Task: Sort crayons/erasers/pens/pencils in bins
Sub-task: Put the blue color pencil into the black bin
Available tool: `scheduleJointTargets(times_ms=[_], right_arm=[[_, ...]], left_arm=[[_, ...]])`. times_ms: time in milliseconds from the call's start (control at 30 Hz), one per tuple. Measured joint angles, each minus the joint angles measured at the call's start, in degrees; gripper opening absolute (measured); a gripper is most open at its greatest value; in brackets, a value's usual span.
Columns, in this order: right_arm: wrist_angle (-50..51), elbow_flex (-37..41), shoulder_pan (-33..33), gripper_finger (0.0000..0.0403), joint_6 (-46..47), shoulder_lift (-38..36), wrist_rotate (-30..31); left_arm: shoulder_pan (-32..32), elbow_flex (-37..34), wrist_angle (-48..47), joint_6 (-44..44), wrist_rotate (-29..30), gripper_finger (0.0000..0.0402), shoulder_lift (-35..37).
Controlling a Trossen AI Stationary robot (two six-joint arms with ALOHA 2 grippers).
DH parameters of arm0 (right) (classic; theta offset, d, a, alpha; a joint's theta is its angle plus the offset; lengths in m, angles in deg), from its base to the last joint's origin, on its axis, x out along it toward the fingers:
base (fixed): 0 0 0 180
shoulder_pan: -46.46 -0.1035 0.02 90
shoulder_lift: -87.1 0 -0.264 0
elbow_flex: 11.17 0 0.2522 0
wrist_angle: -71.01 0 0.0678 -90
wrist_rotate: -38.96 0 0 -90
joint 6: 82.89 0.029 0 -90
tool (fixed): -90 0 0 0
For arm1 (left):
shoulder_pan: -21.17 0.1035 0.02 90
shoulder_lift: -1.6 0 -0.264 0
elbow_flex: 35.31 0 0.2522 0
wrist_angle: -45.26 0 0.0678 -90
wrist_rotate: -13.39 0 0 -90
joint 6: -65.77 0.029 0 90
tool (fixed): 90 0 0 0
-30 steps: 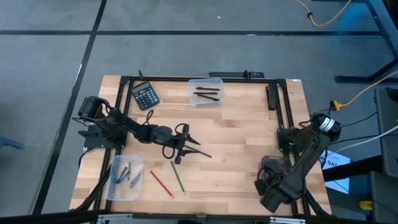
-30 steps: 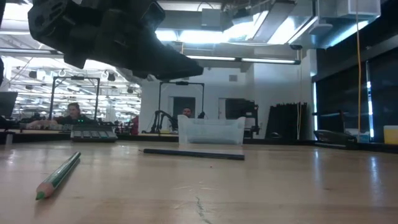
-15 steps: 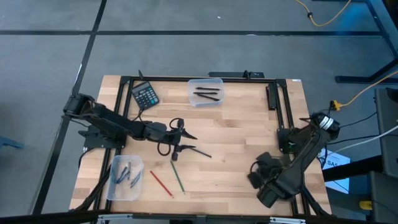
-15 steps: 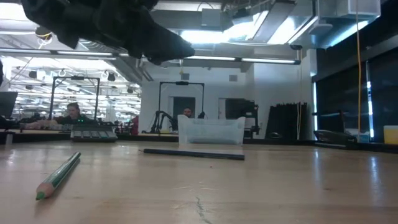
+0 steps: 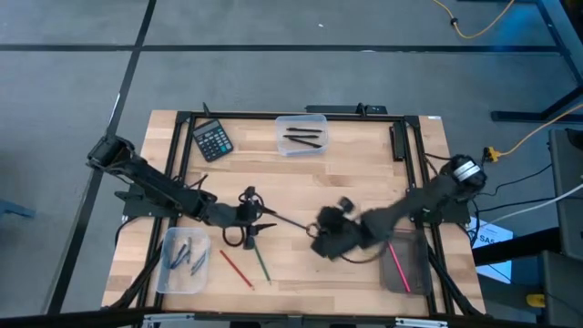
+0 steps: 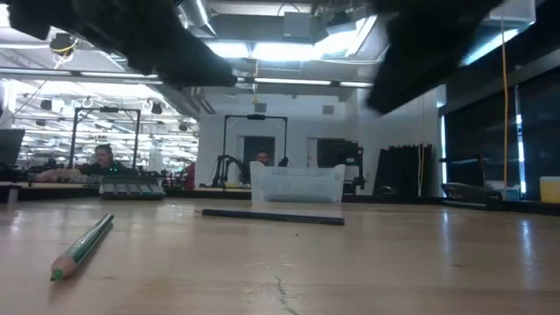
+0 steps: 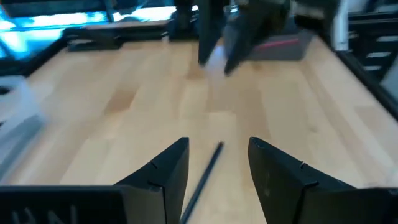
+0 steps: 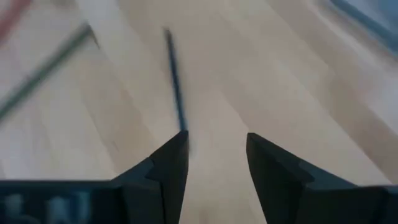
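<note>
A dark pencil [image 5: 287, 221] lies flat on the table's middle. My left gripper [image 5: 258, 219] hovers open over its left end, one finger on either side of the pencil [image 7: 208, 168] without touching. My right gripper [image 5: 319, 239], open and blurred, stands just right of the pencil's other end [image 8: 174, 87]. A green pencil [image 5: 261, 260] and a red one [image 5: 235, 267] lie near the front. The far clear bin [image 5: 301, 134] holds black pens, the near-left clear bin [image 5: 182, 260] grey-blue sticks, and the smoky bin [image 5: 405, 264] a pink stick.
A black calculator [image 5: 213, 139] lies at the far left. A black frame [image 5: 410, 155] runs round the table top. Bare wood stretches between the dark pencil and the far bin. In the low view the green pencil [image 6: 83, 245] lies close in front.
My right gripper has swung from over the smoky bin at the near right corner toward the table's middle, turning as it went, and now stands by the dark pencil. My left gripper has drawn back a little toward the table's left edge. The pencil has stayed in place.
</note>
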Motion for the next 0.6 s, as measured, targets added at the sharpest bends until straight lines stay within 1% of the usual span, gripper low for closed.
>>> scheduleJointTargets(times_ms=[67,133,200,267,367,500,600], right_arm=[[-13.56,4.94,3.81,0.0165,-6.38,0.00,-1.58],[-25.41,9.35,7.20,0.0165,-12.28,0.00,-3.98],[-33.69,12.82,9.95,0.0165,-16.83,0.00,-7.00],[-38.10,15.08,12.21,0.0165,-19.90,0.20,-9.50],[-40.50,15.75,14.54,0.0165,-23.00,2.25,-12.45],[-44.08,13.49,15.38,0.0165,-25.75,8.18,-16.73],[-44.65,11.18,15.34,0.0165,-27.80,13.09,-17.70]], left_arm=[[-0.99,0.00,-0.47,-1.11,2.24,0.0158,0.00],[-1.76,0.00,-0.45,-2.05,2.53,0.0158,0.01],[-2.24,0.00,-0.52,-3.40,2.53,0.0158,0.01],[-2.49,0.00,-0.97,-5.61,3.03,0.0158,0.01],[-2.74,0.00,-2.56,-10.09,4.33,0.0158,0.01],[-3.15,0.00,-7.91,-16.96,4.58,0.0158,0.01],[-3.91,-0.02,-12.61,-23.88,4.71,0.0158,-0.03]])
